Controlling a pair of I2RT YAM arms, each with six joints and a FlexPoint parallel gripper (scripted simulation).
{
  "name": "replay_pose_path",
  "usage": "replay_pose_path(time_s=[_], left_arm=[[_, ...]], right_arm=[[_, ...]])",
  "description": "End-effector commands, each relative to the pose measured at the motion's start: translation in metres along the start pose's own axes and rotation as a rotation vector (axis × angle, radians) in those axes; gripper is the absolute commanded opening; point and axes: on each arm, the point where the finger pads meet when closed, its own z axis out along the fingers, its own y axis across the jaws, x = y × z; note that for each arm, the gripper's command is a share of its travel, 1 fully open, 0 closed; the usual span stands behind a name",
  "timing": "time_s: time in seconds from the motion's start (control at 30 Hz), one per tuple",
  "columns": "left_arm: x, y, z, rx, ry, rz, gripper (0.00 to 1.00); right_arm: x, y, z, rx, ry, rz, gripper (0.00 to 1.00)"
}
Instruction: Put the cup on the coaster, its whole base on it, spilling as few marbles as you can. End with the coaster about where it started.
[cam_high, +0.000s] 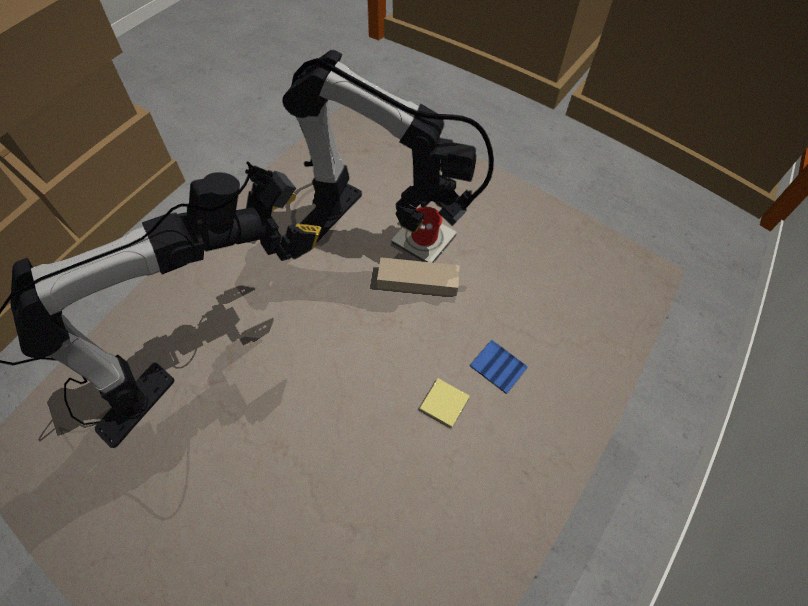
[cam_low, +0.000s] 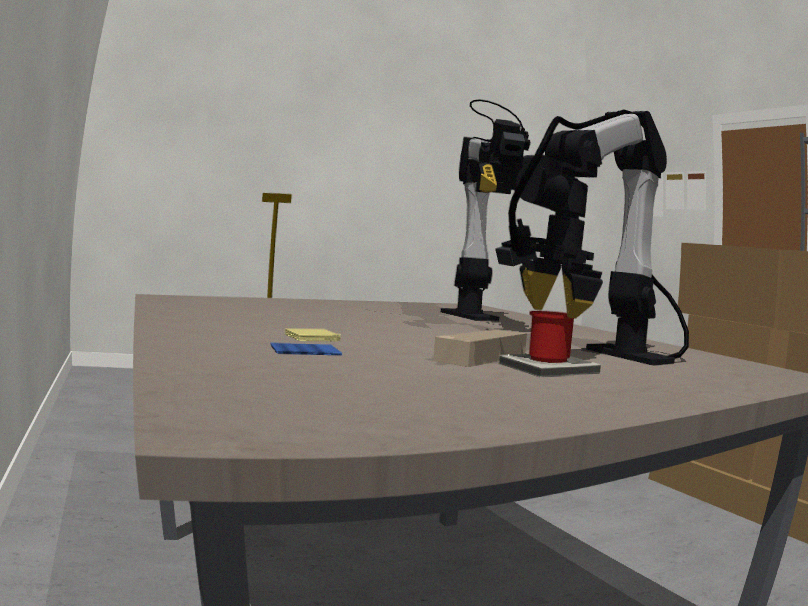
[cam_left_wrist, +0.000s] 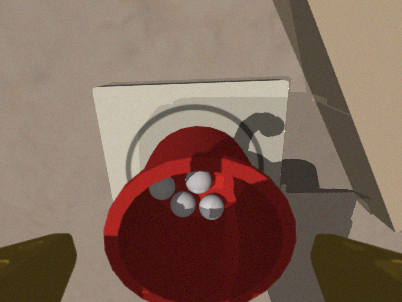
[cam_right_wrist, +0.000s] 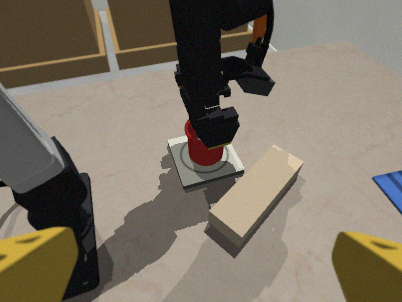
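Observation:
The red cup (cam_high: 425, 236) (cam_low: 550, 340) (cam_left_wrist: 200, 142) (cam_right_wrist: 206, 154) stands upright on the pale square coaster (cam_high: 402, 242) (cam_low: 580, 369) (cam_left_wrist: 107, 110) (cam_right_wrist: 186, 176). Its base appears within the coaster's edges, though its near side is hidden in the left wrist view. Several grey-white marbles (cam_left_wrist: 199, 182) lie inside the cup; none show outside. My left gripper (cam_low: 556, 313) (cam_left_wrist: 194, 244) is open around the cup's rim, with a gap on each side in the left wrist view. My right gripper (cam_high: 301, 213) (cam_right_wrist: 204, 241) is open and empty, in the air well away from the cup.
A tan block (cam_high: 417, 273) (cam_low: 453, 350) (cam_left_wrist: 370, 75) (cam_right_wrist: 256, 200) lies close beside the coaster. A striped blue square (cam_high: 498, 366) (cam_low: 305, 349) (cam_right_wrist: 395, 185) and a yellow square (cam_high: 444, 403) (cam_low: 313, 334) lie flat farther off. The right arm's base stands away from the coaster in the top view.

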Motion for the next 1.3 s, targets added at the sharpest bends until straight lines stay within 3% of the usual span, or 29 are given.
replay_pose_path(time_s=[0.0,0.2,0.5,0.87,1.27], left_arm=[[-0.003,0.001,-0.022,-0.004,-0.033,-0.005,1.0],[-0.002,0.0,-0.059,-0.006,-0.052,0.001,1.0],[-0.002,0.002,-0.058,-0.051,-0.155,-0.148,1.0],[0.026,-0.012,-0.071,-0.106,-0.338,-0.308,1.0],[0.029,-0.016,-0.07,-0.1,-0.352,-0.3,1.0]], right_arm=[[-0.019,-0.001,-0.007,0.003,-0.048,0.002,1.0],[-0.019,-0.001,-0.007,0.003,-0.048,0.002,1.0],[-0.019,-0.001,-0.007,0.003,-0.048,0.002,1.0],[-0.019,-0.001,-0.007,0.003,-0.048,0.002,1.0],[-0.019,-0.001,-0.007,0.003,-0.048,0.002,1.0]])
